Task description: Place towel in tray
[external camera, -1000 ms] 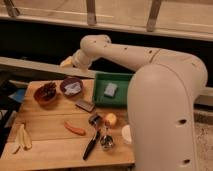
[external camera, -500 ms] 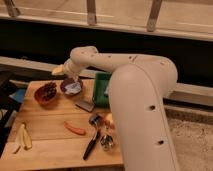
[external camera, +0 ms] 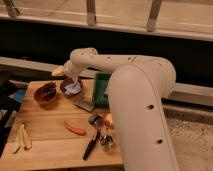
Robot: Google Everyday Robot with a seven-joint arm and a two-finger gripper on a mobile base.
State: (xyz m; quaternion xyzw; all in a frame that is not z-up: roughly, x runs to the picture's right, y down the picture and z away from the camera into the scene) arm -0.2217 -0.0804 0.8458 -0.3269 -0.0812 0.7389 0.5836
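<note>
In the one camera view, the arm (external camera: 117, 65) is swinging leftward along the desk's far edge. Over the past second it has been sliding away from the green tray (external camera: 100, 84) at the far right corner and reaching out over the dark bowl (external camera: 63, 90) near the middle of that edge. The pincer (external camera: 71, 82) is now hanging right above this bowl, pointing down into it; whether it is clenched or released I cannot tell. A pale crumpled thing, most likely the towel (external camera: 76, 90), is lying inside the dark bowl just under the pincer and is not yet looking lifted. This suggests the work is only arriving at the pick-up, with the carry across to the tray still waiting. The tray is standing just beside the bowl on its right. The arm is now hiding most of the tray's inside, so only a sliver of the pale patch showing in it a second ago is still showing. Near the far left corner, a red bowl (external camera: 39, 99) is holding a heap of dark fruit (external camera: 48, 90). The rest of the wooden desk (external camera: 50, 152) is carrying loose items that sit outside any container.
</note>
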